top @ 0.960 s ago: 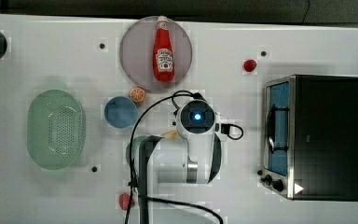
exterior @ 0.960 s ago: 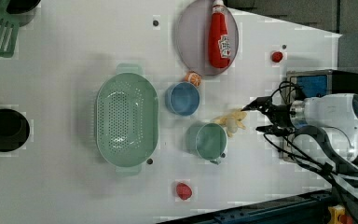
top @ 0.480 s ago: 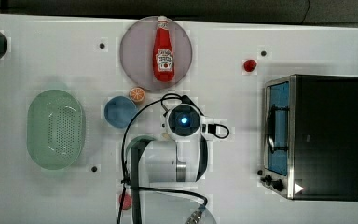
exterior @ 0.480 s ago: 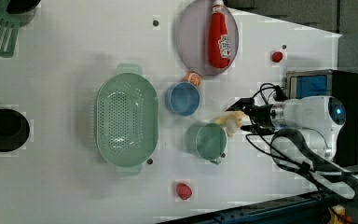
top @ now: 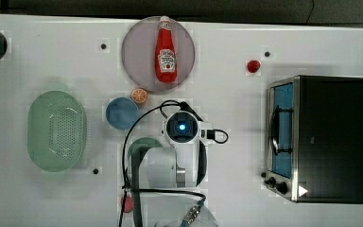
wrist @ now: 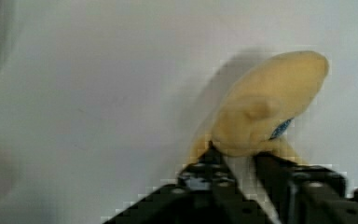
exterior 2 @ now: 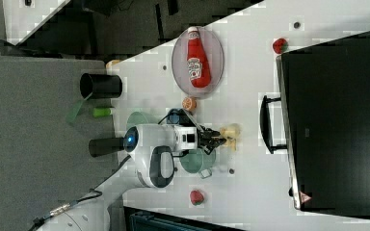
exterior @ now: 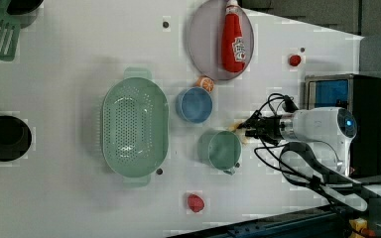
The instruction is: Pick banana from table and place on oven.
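Yellow banana [wrist: 265, 109] pinched, not yet lifted

Going left to right in the right view: the gripper [exterior 2: 220, 140] is clamped onto the banana on the white table [exterior 2: 250, 192]; the carry to the oven [exterior 2: 337, 120] remains.

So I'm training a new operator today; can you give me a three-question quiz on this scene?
1. True or false: the ketchup bottle lies on the grey plate.
2. What do the fingers grip? A) the orange slice B) the banana C) the blue bowl
3. Fill in: the oven door is ____.

Key: 1 true; 2 B; 3 shut
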Controlling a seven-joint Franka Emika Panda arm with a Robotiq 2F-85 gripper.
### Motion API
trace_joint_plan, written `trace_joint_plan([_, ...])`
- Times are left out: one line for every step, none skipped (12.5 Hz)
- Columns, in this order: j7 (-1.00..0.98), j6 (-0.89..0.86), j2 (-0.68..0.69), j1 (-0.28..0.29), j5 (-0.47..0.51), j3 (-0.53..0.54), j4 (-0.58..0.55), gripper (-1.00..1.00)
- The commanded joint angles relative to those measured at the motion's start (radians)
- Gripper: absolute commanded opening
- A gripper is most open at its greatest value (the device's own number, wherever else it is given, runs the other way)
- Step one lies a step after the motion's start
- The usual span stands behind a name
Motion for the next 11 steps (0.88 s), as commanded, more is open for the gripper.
trace_joint_plan([0.01, 0.005, -0.025, -0.015, 0.002, 0.009, 0.005, -0.58])
trace_joint_plan([0.01, 0.001, -0.048, -0.015, 0.002, 0.011, 0.008, -0.58])
trace_joint_plan([0.01, -0.008, -0.092, -0.015, 0.002, 0.013, 0.01, -0.58])
trace_joint_plan([0.01, -0.04, -0.153, -0.015, 0.002, 0.014, 0.012, -0.58])
trace_joint_plan([0.01, -0.104, -0.225, -0.015, 0.002, 0.015, 0.018, -0.58])
trace_joint_plan([0.01, -0.192, -0.302, -0.015, 0.002, 0.016, 0.036, -0.58])
trace_joint_plan([0.01, -0.3, -0.376, -0.016, 0.002, 0.016, 0.067, -0.58])
trace_joint_plan([0.01, -0.416, -0.443, -0.016, 0.002, 0.015, 0.109, -0.58])
trace_joint_plan([0.01, -0.534, -0.498, -0.018, 0.002, 0.011, 0.163, -0.58])
trace_joint_plan([0.01, -0.645, -0.538, -0.019, 0.002, 0.002, 0.223, -0.58])
trace_joint_plan([0.01, -0.745, -0.563, -0.021, 0.002, -0.014, 0.287, -0.58])
